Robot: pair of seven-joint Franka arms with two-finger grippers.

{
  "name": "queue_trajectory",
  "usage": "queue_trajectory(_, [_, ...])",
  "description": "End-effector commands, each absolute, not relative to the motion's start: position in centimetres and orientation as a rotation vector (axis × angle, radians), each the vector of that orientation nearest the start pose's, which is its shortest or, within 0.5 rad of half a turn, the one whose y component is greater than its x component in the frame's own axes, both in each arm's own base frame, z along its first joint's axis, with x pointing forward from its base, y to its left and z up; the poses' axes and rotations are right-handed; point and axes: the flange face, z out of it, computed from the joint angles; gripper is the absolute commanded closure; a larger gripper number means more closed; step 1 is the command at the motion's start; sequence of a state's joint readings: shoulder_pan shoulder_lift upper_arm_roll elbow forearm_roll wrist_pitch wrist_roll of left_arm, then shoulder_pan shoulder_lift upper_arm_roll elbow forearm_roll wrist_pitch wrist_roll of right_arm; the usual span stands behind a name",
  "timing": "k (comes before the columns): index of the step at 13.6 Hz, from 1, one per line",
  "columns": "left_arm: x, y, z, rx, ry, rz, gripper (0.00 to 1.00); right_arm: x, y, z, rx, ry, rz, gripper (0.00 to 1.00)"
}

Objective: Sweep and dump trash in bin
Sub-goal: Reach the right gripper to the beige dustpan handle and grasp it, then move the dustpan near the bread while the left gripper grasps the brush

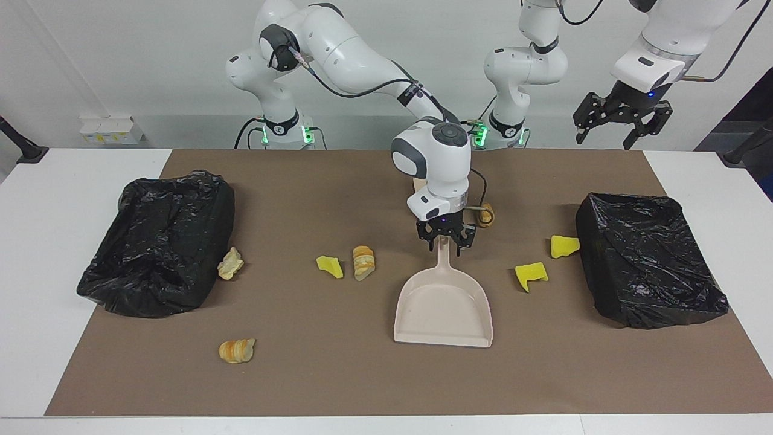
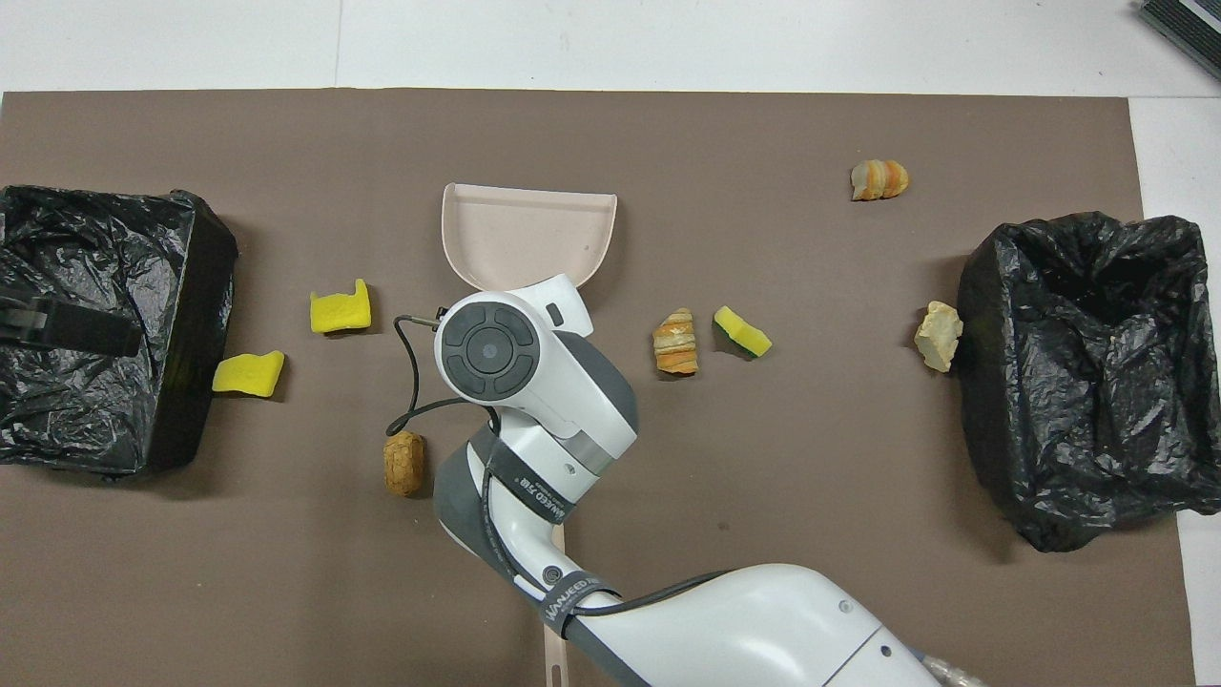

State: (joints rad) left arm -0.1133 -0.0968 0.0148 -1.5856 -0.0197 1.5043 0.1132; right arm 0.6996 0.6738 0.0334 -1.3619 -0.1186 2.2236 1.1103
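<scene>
A: Where's the right gripper (image 1: 445, 240)?
B: Its jaws are down around the flat beige plastic dustpan (image 1: 444, 311) handle, closing on it, I think. The left gripper (image 1: 620, 124) waits high up, jaws spread.
A: And the little yellow sponge and bread trash bits (image 1: 365, 261)?
B: All scattered on the brown bench (image 1: 338, 374). A loose pinch could let the pan twist.

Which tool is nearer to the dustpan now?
Right. The right tool is at the handle of the dustpan; the left tool waits raised toward the left arm's end of the table.
</scene>
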Motion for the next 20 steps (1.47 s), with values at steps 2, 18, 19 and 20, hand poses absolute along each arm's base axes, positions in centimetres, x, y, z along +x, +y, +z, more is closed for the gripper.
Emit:
queue_trajectory(2, [50.4, -6.3, 65.8, -3.151, 0.327, -0.065, 0.0, 56.2, 49.0, 35.7, -3.003, 0.501, -0.302, 1.0])
queue_trajectory(18, [33.6, -29.9, 45.2, -3.141, 0.201, 0.05, 0.0, 63.4, 25.0, 45.6, -3.06, -0.765, -0.05, 1.0])
queue_trajectory(19, [31.9, -31.5, 43.2, -3.125, 0.211, 0.076, 0.0, 63.4, 23.8, 45.0, -3.048, -0.823, -0.03, 1.0])
queue_trajectory(20, [30.7, -32.3, 41.5, -3.114, 0.213, 0.089, 0.0, 63.5, 22.4, 44.4, -3.033, -0.883, -0.027, 1.0])
